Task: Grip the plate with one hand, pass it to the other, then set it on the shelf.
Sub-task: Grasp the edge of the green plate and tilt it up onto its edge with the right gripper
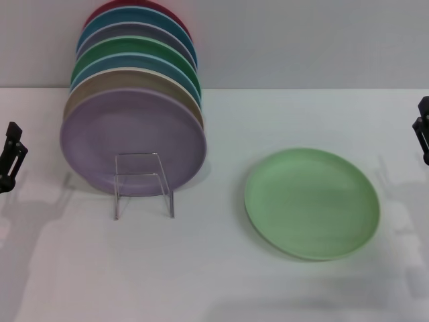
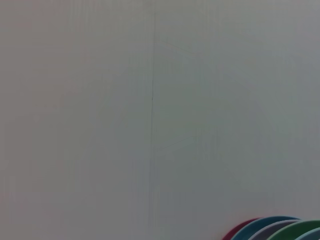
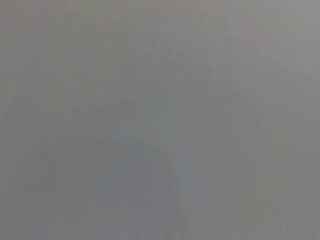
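White table, grey wall behind. Right of the shelf, the plate lies flat, ungrasped. Left gripper and right gripper flank it well apart; finger spacing unclear. Nothing begun: one must reach its rim.

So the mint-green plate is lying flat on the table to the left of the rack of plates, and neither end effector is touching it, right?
Not quite. The head view shows the mint-green plate lying flat on the table to the right of the rack of plates, not the left. The rest holds: the left end effector and right end effector sit at the view's edges, clear of it.
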`<action>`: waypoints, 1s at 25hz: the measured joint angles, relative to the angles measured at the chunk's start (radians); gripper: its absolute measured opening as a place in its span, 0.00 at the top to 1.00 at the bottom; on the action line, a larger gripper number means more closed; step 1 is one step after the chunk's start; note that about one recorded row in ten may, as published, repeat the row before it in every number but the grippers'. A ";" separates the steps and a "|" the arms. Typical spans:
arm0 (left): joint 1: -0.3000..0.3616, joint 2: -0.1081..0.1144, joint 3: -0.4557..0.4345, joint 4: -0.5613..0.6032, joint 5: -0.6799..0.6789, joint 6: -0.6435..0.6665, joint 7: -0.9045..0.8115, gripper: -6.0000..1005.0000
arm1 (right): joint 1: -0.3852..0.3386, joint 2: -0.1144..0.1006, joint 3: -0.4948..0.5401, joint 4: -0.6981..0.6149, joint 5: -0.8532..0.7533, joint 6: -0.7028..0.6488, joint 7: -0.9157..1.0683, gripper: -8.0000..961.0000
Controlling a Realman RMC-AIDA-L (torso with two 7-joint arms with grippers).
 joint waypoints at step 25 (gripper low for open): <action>-0.018 0.000 0.000 0.009 0.000 -0.019 0.004 0.17 | 0.022 0.002 0.113 0.150 0.000 0.020 -0.607 0.25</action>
